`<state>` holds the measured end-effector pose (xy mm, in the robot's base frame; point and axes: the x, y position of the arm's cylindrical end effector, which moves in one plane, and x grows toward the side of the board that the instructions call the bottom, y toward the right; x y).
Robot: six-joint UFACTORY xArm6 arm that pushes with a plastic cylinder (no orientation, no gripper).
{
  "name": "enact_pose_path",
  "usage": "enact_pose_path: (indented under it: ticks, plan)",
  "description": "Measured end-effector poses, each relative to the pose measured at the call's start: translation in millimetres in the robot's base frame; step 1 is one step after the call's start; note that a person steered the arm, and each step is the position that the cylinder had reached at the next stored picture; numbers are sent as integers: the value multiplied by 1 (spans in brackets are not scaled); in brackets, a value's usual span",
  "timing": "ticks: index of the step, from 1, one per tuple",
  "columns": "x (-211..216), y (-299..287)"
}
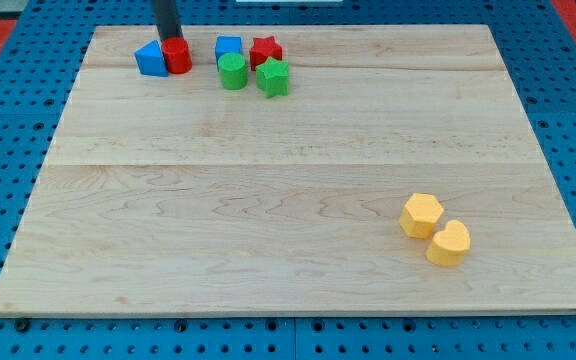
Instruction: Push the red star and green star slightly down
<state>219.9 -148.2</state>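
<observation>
Jaws none, rod only, my tip (168,40) behind red cylinder (177,56), left of red star (265,51), green star (273,77).

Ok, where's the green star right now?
The green star sits near the view's top, left of centre, just below the red star and right of the green cylinder.

Blue block (151,59) and red cylinder (178,57) touch at eleven o'clock; blue cube (228,48), green cylinder (233,72) beside — two yellow blocks (421,215) (449,243) at four.
</observation>
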Motion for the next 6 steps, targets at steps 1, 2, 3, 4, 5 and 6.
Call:
enact_pose_path:
  ticks: [1,2,3,4,5,6]
  plan:
    - [-7,61]
    - [8,103]
    - [73,101]
    - [56,117]
    - [47,98]
    - [30,69]
